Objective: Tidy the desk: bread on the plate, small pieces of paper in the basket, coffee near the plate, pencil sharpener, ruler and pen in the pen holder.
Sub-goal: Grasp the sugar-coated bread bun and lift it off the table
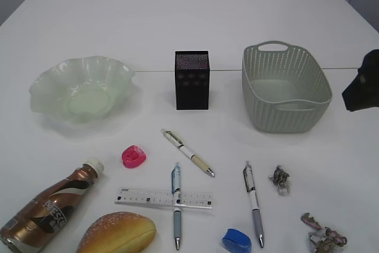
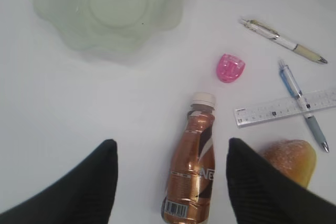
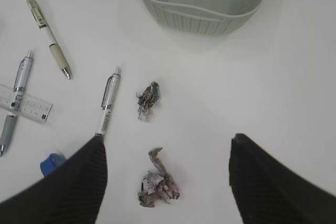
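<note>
My left gripper (image 2: 172, 142) hangs open above the lying coffee (image 2: 191, 171), with the bread (image 2: 291, 158) by its right finger and the green plate (image 2: 63, 30) farther off. A pink pencil sharpener (image 2: 230, 68), the clear ruler (image 2: 286, 107) and two pens (image 2: 283, 40) (image 2: 303, 106) lie to the right. My right gripper (image 3: 168, 137) is open over one crumpled piece of paper (image 3: 157, 182); another (image 3: 147, 98) lies nearer the basket (image 3: 202, 11). The black pen holder (image 1: 192, 80) stands mid-desk (image 1: 177, 22).
A third pen (image 3: 107, 103) lies left of the paper, and a blue sharpener (image 3: 50, 163) shows by my right gripper's left finger. In the exterior view only a dark part of the right arm (image 1: 362, 84) appears, at the right edge beside the basket.
</note>
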Controlling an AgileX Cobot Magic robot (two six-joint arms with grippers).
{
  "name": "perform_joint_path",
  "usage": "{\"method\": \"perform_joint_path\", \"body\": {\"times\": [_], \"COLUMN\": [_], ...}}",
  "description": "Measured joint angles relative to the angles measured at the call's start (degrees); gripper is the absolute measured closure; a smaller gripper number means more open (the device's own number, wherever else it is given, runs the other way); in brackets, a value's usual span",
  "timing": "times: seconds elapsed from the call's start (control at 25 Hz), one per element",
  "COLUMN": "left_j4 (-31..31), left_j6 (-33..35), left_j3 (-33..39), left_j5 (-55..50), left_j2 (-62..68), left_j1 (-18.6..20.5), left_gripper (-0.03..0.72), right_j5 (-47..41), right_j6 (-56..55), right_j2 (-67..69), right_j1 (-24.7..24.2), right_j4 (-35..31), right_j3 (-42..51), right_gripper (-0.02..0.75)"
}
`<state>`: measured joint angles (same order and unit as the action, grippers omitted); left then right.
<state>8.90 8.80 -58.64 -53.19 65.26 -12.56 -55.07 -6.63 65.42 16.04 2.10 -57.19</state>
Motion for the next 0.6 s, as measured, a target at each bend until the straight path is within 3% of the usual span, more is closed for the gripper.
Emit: {"method": "perform_joint_path", "body": {"times": [0.32, 0.6], "left_j4": [3.4, 3.5], "left_j6": [5.2, 5.6], "left_j3": [-0.6, -0.6], "left_j5": [-4.5, -6.3], "left_j2": [3.2, 11.6], "left_j1": [-8.5, -17.7], "left_gripper": [0.202, 0.068], "right_j5": [-3.5, -3.8], "right_j6": [0.0, 0.0], "right_j2": [0.1, 0.1], "right_j1": [0.0, 0.0], "right_j4": [0.1, 0.1], "right_j3": [-0.5, -0.5], "right_gripper": [0.206, 0.206]}}
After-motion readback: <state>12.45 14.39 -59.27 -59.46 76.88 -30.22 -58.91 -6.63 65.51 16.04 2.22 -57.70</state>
